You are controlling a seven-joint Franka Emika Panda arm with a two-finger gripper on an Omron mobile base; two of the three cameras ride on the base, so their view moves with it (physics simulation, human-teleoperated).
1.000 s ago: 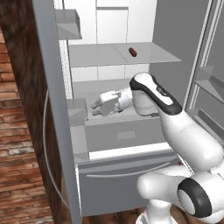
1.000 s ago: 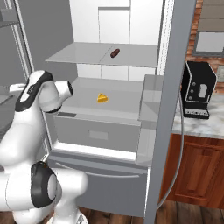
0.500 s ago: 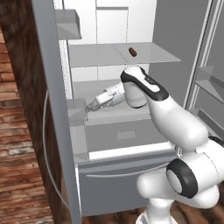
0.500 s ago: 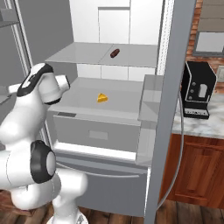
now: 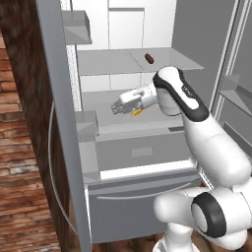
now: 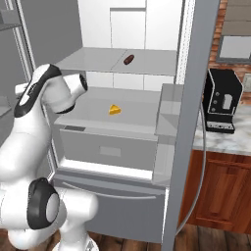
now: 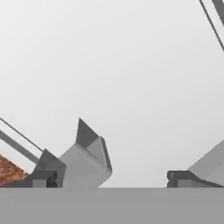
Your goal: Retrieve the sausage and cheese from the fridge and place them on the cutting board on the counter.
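The cheese (image 6: 114,110) lies on the middle fridge shelf (image 6: 142,105) — just behind the gripper (image 5: 115,109), whose fingers are wide apart and point to the door side, away from it.

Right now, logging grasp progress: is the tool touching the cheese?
Apart. The hand view shows the tool open with nothing between its fingertips; the right base view shows the cheese lying alone on its shelf.
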